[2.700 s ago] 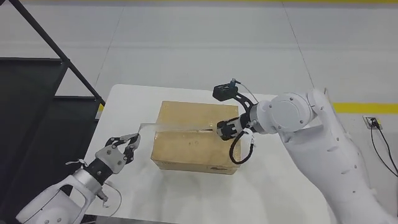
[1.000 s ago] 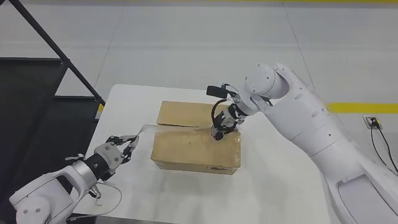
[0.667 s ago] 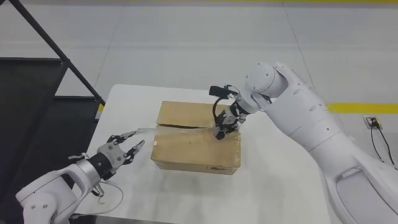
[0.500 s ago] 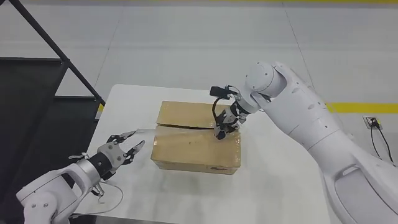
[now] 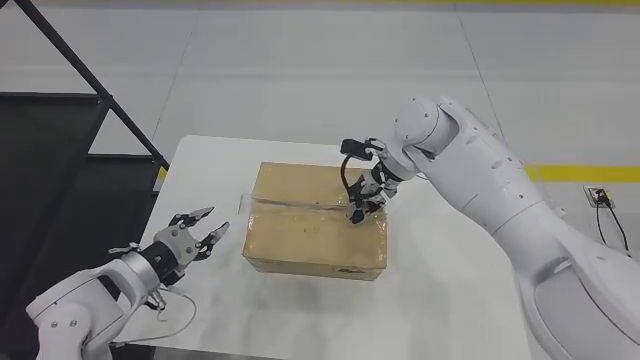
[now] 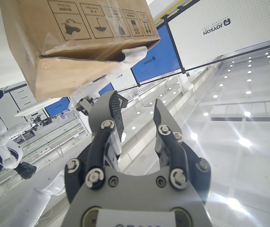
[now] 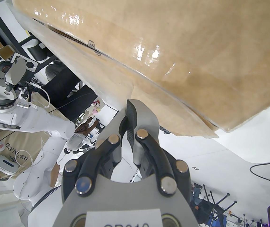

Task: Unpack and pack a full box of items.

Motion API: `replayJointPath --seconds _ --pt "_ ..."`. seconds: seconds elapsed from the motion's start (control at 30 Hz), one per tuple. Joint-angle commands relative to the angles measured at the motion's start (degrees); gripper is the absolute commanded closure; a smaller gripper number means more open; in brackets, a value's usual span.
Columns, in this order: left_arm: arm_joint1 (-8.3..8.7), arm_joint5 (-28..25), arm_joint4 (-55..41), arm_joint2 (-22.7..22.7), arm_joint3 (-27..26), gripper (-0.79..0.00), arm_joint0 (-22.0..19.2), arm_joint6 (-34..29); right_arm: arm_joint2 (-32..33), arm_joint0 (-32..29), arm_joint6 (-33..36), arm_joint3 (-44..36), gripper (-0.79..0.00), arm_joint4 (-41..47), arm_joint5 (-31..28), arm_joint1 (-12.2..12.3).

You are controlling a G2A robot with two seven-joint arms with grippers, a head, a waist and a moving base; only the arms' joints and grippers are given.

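Observation:
A brown cardboard box (image 5: 315, 222) sits in the middle of the white table (image 5: 450, 290). A strip of clear tape (image 5: 262, 198) runs along its top seam, and the strip's loose end sticks out past the box's left edge. My left gripper (image 5: 207, 234) is open and holds nothing, low over the table just left of the box. The left wrist view has its gripper (image 6: 136, 108) below the box (image 6: 78, 24), with a curl of tape (image 6: 135, 52) at the corner. My right gripper (image 5: 359, 211) is shut on top of the box. Its tips (image 7: 131, 105) touch the tape (image 7: 78, 55) at the seam.
A black metal frame (image 5: 60, 150) stands beside the table's left side. A thin white cable (image 5: 170, 325) lies on the table near my left arm. Bare table lies to the right of the box and in front of it.
My left gripper opened and let go of the tape strip it held taut, then drew back slightly. The strip's end fell back toward the box. The right gripper stayed on the box top.

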Motion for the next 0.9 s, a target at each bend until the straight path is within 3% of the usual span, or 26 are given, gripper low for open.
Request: replayJointPath --seconds 0.0,0.27,0.6,0.87 --pt "0.13 0.5 0.2 0.2 -0.1 -0.351 0.1 0.1 -0.5 0.2 0.0 0.3 0.0 0.5 -0.3 -0.1" --pt "0.59 -2.3 6.2 1.3 1.2 -0.366 -0.8 -1.7 -2.5 1.0 0.0 0.0 0.0 5.0 -5.2 0.3" --pt "1.31 -3.0 17.5 4.5 5.5 -0.376 -2.1 -7.4 -7.4 2.4 0.0 -2.2 0.0 9.5 -4.2 2.1" --pt "1.67 -12.1 30.4 8.4 9.9 -0.357 -3.6 -17.8 -11.2 3.4 0.0 -4.1 0.0 13.2 -4.4 3.2"
